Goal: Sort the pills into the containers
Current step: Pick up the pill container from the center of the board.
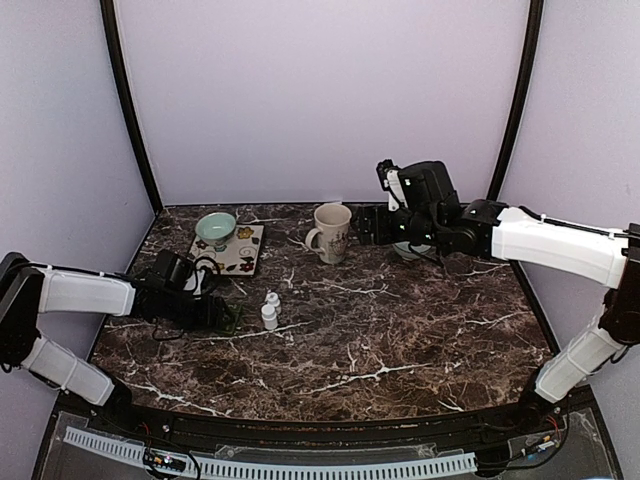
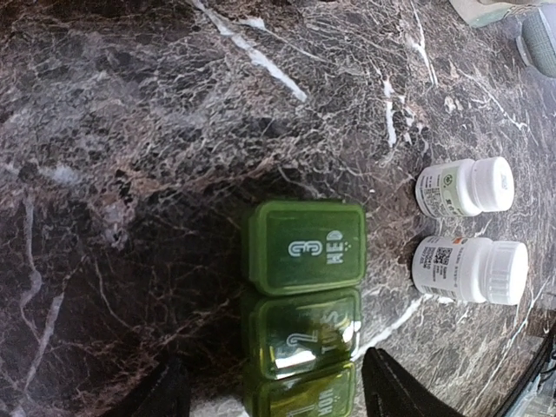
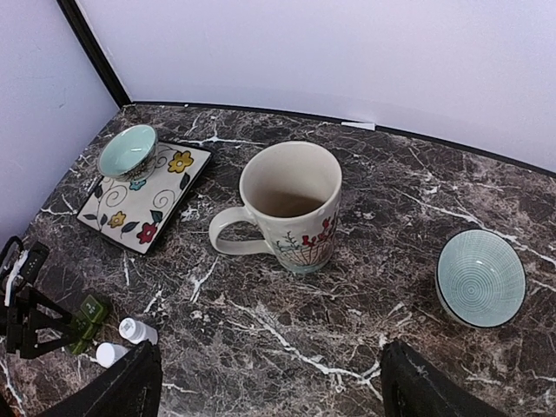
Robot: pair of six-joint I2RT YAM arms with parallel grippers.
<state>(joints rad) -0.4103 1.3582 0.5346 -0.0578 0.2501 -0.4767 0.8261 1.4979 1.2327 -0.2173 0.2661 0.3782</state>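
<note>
Left arm reaches low across the frame's left. Its left gripper point(image 2: 276, 360) has jaws spread astride the green pill box point(image 2: 304, 248), possibly touching it, with two bottles point(image 2: 465, 187) beside. Right gripper point(image 3: 269, 347) hovers upper right near the mug point(image 3: 291, 204), jaws wide apart.

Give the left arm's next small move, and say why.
Probably close the left gripper on the green organizer: its near end lies between the open fingers, with a gap showing on one side, so nothing is gripped. The two bottles lie off to one side, out of the way.
</note>
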